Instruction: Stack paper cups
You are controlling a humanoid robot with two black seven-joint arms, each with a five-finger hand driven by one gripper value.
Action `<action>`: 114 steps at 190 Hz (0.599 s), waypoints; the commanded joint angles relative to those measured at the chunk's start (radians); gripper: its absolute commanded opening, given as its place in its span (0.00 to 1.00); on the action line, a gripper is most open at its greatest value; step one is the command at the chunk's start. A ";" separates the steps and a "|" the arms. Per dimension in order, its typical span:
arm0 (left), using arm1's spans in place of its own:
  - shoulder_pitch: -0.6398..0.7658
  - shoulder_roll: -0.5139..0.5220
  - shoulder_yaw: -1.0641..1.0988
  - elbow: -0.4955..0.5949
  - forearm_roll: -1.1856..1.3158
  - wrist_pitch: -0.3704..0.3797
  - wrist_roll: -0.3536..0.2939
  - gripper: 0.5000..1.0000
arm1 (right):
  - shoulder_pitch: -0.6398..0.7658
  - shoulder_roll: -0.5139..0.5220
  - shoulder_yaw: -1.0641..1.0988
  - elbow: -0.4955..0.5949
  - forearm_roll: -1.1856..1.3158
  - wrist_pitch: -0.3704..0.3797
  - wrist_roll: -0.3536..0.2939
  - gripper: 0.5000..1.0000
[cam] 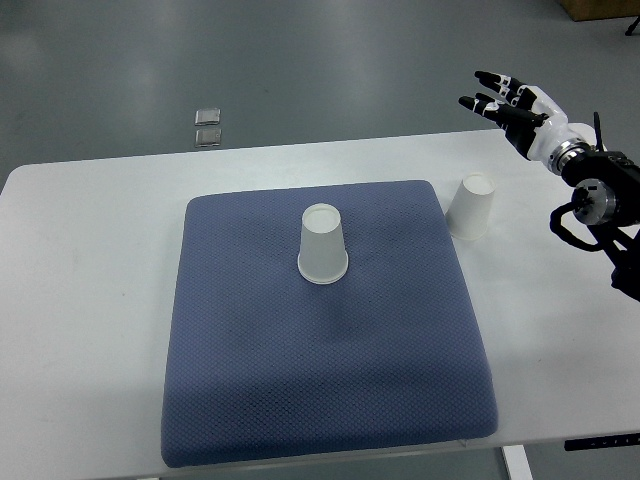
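A white paper cup [322, 245] stands upside down near the middle of the blue mat [320, 380]. A second white paper cup [471, 207] stands upside down on the white table just off the mat's right edge. My right hand [502, 100] comes in from the right edge and hovers above and to the right of the second cup, over the table's far edge. Its fingers [490, 78] are spread and hold nothing. The left arm does not show.
The white table [90, 300] carries the mat. Two small grey squares [208, 126] lie on the floor beyond the table's far edge. A brown box corner [598, 8] shows at the top right.
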 commanded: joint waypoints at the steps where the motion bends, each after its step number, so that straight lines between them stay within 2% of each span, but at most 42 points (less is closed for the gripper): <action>1: 0.000 0.000 -0.008 0.000 0.000 -0.001 0.000 1.00 | 0.001 0.000 0.000 0.000 -0.001 -0.001 0.000 0.87; 114: 0.000 0.000 0.001 0.006 0.000 0.000 0.000 1.00 | 0.007 0.023 0.003 0.002 0.005 0.022 0.003 0.87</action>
